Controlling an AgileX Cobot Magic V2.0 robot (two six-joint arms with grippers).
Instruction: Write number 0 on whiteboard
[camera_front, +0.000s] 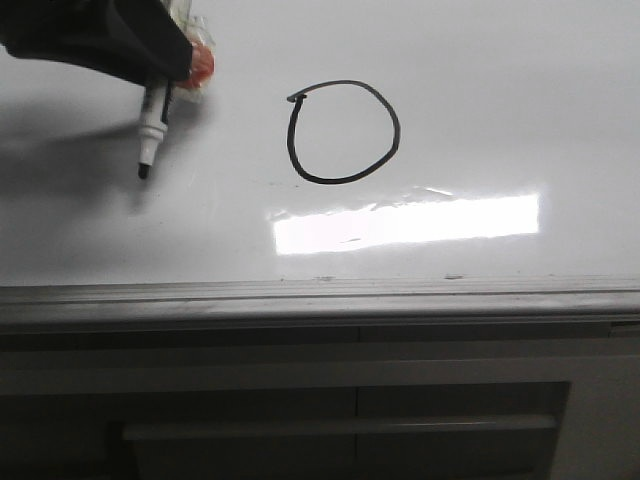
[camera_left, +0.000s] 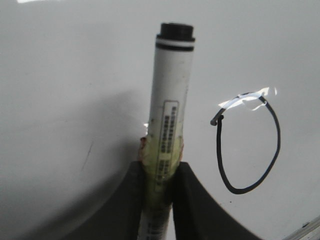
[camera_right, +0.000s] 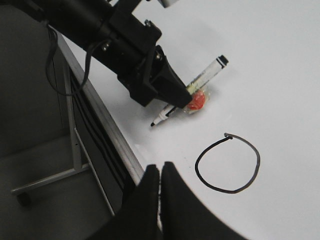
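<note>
Nearest the camera ran the grey metal rail (camera_front: 320, 297) along the near edge of the whiteboard (camera_front: 520, 110), with the dark cabinet front (camera_front: 330, 410) below it. Just beyond the rail sat a bright rectangular glare, and past that the number 0 (camera_front: 343, 131), a closed black ring near the board's middle with a small tick at its upper left. By the look of it the digit was complete.

Well to the left of the ring, the left gripper (camera_front: 170, 65) was clamped on the marker (camera_front: 152, 128), whose long axis ran near-to-far, tip toward the rail and apparently off the surface. Bare board lay all round it, leaving room to withdraw. The right gripper (camera_right: 160, 172) hung with fingers pressed together, holding nothing, nearer the rail.
</note>
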